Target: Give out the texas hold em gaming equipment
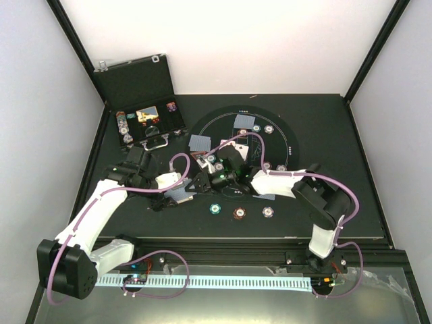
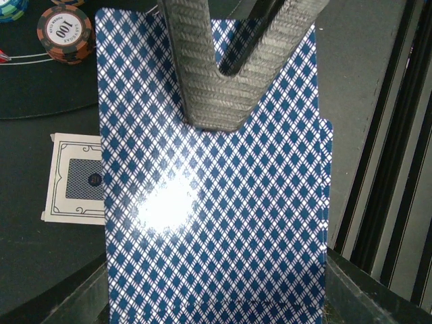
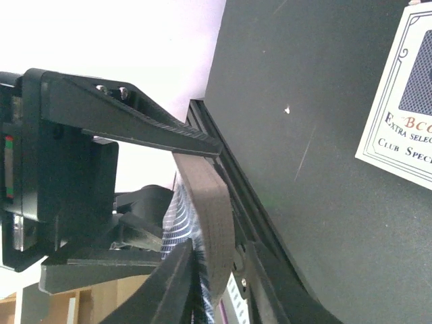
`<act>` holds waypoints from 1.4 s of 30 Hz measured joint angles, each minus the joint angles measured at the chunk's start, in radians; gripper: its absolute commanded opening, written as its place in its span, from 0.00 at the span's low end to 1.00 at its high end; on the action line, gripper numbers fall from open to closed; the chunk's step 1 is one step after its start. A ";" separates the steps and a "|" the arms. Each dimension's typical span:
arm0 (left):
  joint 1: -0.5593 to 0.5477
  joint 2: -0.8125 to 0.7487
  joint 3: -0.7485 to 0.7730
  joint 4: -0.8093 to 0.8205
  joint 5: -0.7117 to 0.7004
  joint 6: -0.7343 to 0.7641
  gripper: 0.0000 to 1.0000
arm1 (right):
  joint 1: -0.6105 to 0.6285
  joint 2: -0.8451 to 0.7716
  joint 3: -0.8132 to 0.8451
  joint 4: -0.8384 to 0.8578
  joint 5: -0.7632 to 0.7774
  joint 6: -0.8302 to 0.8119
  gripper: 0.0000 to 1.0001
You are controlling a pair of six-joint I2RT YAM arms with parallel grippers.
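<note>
My left gripper (image 1: pixel 174 194) is shut on a deck of playing cards (image 2: pixel 216 223) with blue diamond backs, held over the mat's near-left edge; the deck hides its fingertips. From the right, my right gripper (image 1: pixel 200 183) has one forked fingertip on the deck's top card. In the right wrist view that card's striped edge (image 3: pixel 181 226) sits between my right gripper (image 3: pixel 196 270) fingers. Teal (image 1: pixel 215 208), brown (image 1: pixel 239 212) and grey (image 1: pixel 268 212) chips lie in a row in front. Dealt cards (image 1: pixel 246 121) (image 1: pixel 200 143) rest on the round mat (image 1: pixel 283 135).
An open black case (image 1: pixel 138 88) with chips and cards stands at the back left. A white-bordered printed card (image 2: pixel 77 177) (image 3: pixel 405 101) lies flat beside the deck. An orange-and-black 100 chip (image 2: pixel 65 32) sits just beyond it. The table's ribbed front rail (image 2: pixel 385 169) runs close by.
</note>
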 measured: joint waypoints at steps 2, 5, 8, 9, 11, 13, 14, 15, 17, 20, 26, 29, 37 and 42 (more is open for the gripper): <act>0.000 0.000 0.000 0.000 0.000 0.000 0.02 | -0.001 -0.012 -0.003 0.001 0.001 0.002 0.15; 0.000 0.000 0.000 0.000 0.000 0.000 0.02 | -0.001 -0.029 -0.006 -0.002 0.004 0.014 0.07; 0.000 0.000 0.000 0.000 0.000 0.000 0.02 | -0.002 -0.043 -0.008 -0.013 0.007 0.020 0.02; 0.000 0.000 0.000 0.000 0.000 0.000 0.02 | -0.003 -0.050 -0.009 -0.016 0.008 0.020 0.01; 0.000 0.000 0.000 0.000 0.001 0.000 0.02 | -0.007 -0.061 -0.013 -0.026 0.010 0.018 0.01; 0.000 0.000 0.000 0.000 0.000 0.000 0.02 | -0.017 -0.075 -0.020 -0.038 0.012 0.014 0.01; 0.000 0.000 0.000 0.001 0.000 0.000 0.02 | -0.023 -0.081 -0.025 -0.041 0.013 0.014 0.01; 0.000 0.000 0.000 0.000 0.000 0.000 0.02 | -0.031 -0.089 -0.031 -0.048 0.013 0.011 0.01; 0.000 0.000 0.000 0.001 0.000 0.000 0.02 | -0.049 -0.108 -0.039 -0.069 0.014 -0.001 0.01; 0.000 0.000 0.000 0.001 0.001 0.000 0.02 | -0.085 -0.142 -0.041 -0.123 0.016 -0.038 0.01; 0.000 0.000 0.000 0.001 0.001 0.000 0.01 | -0.214 -0.191 0.015 -0.361 0.042 -0.225 0.01; 0.000 0.000 0.000 0.001 0.001 0.000 0.02 | -0.282 -0.186 0.148 -0.584 0.162 -0.393 0.01; 0.000 0.000 0.000 0.001 0.001 0.000 0.02 | -0.297 -0.096 0.426 -0.864 0.914 -0.772 0.01; 0.000 0.000 0.000 0.001 0.001 0.000 0.02 | -0.261 0.020 0.395 -0.813 1.275 -0.958 0.01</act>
